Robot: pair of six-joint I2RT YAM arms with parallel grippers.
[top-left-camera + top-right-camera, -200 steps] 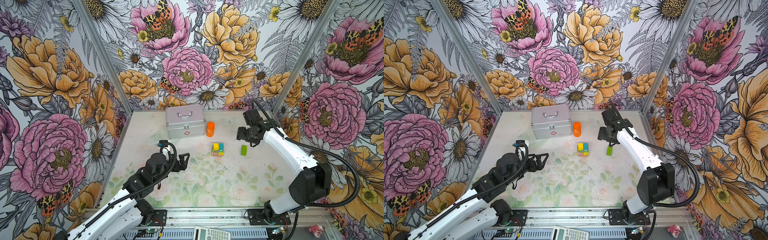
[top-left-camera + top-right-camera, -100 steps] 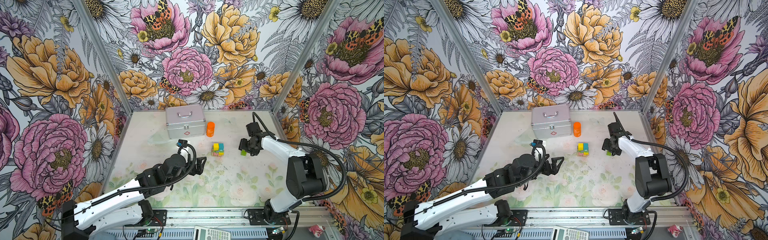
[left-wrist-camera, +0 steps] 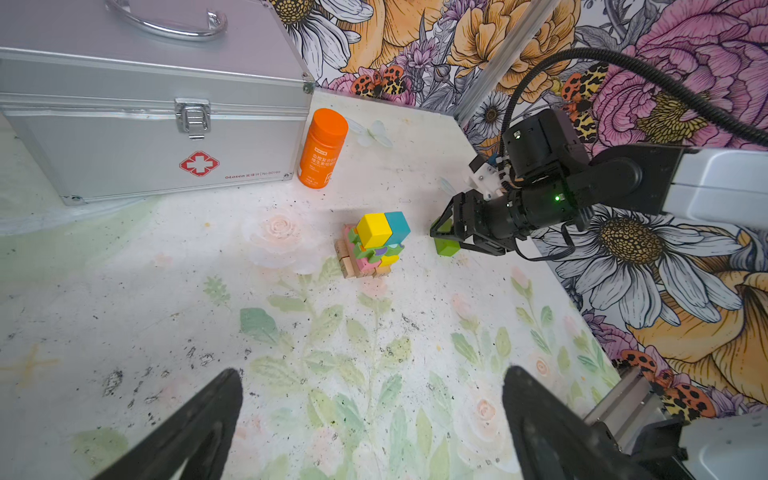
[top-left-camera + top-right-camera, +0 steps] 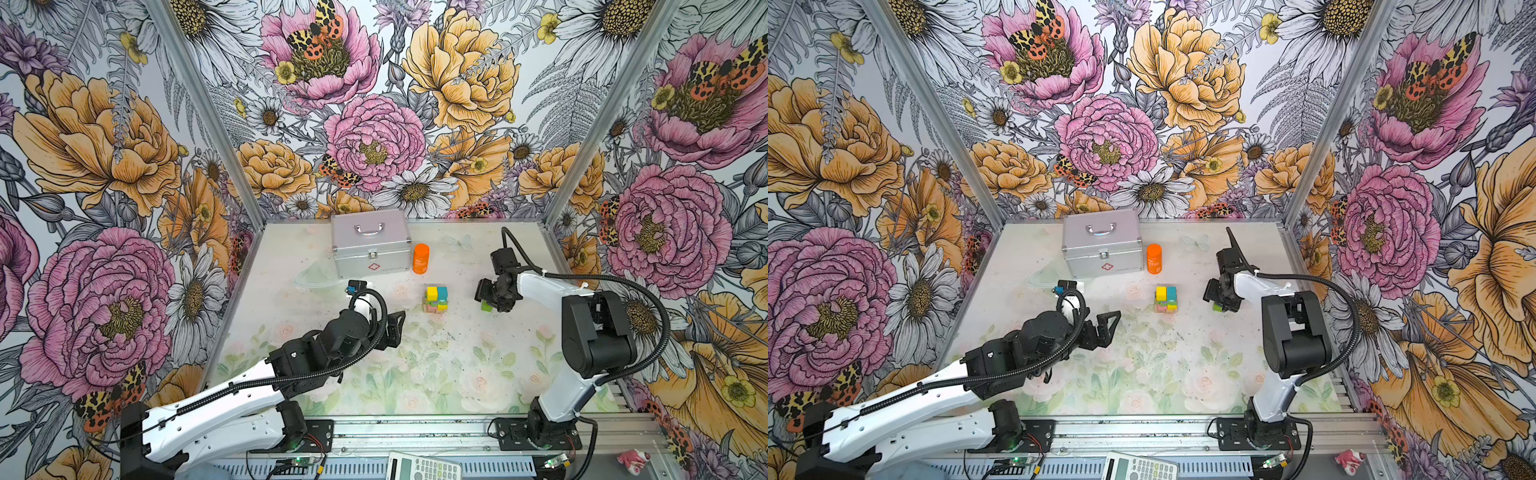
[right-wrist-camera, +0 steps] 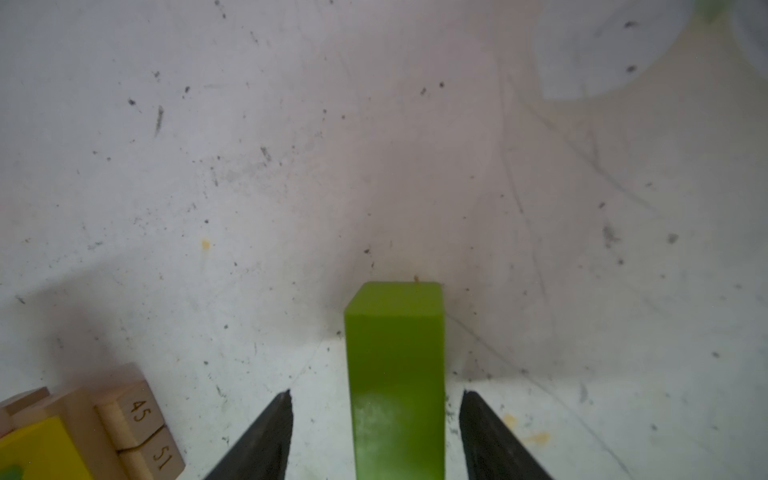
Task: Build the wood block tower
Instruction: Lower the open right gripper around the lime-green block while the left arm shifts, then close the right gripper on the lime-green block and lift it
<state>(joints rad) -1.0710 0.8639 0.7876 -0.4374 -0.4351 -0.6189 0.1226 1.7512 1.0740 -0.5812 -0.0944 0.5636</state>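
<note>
Robot lab cell: floral-print walls, alu frame, base rail w/ wiring.

The pale, flower-printed table is speckled with dark grime. On it, a silver case sits at 11 o'clock and an orange bottle stands at 12. The tower stands just past centre, with a green bar at its 3 o'clock.

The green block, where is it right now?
In a top view the green block sits on the table, right of the tower, inside the open right tool.
</note>
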